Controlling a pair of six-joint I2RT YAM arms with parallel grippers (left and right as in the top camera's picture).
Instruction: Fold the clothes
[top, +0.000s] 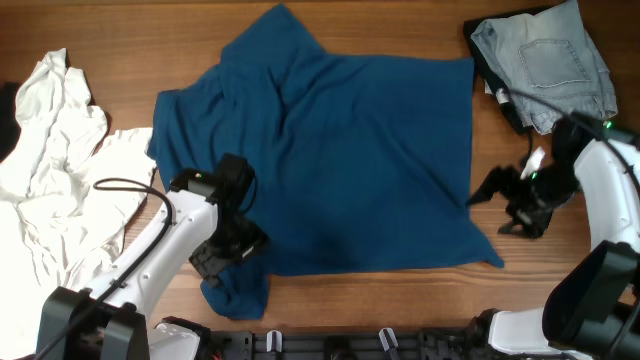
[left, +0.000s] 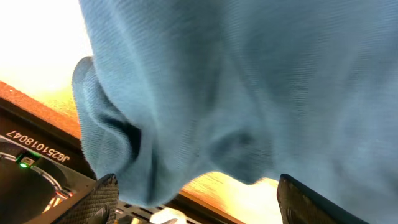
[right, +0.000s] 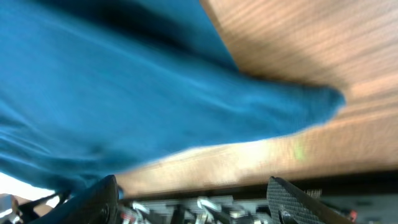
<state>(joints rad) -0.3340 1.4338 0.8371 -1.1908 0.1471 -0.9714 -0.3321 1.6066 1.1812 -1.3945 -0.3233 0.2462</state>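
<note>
Cloth: blue T-shirt (top: 360, 160) soft, light, limp.
Left gripper (left: 196, 202): jaws wide, nthg held, at bunched corner.
Right gripper (top: 495, 208): wide, empty, beside hem.
Grab: hem corners.

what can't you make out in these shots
Overhead: white shirt cut off by the left edge.
Overhead: blue T-shirt left edge partly hidden under the left arm.
Right wrist: T-shirt hem smeared by motion blur.
Left wrist: table mostly hidden under T-shirt fabric.
</note>
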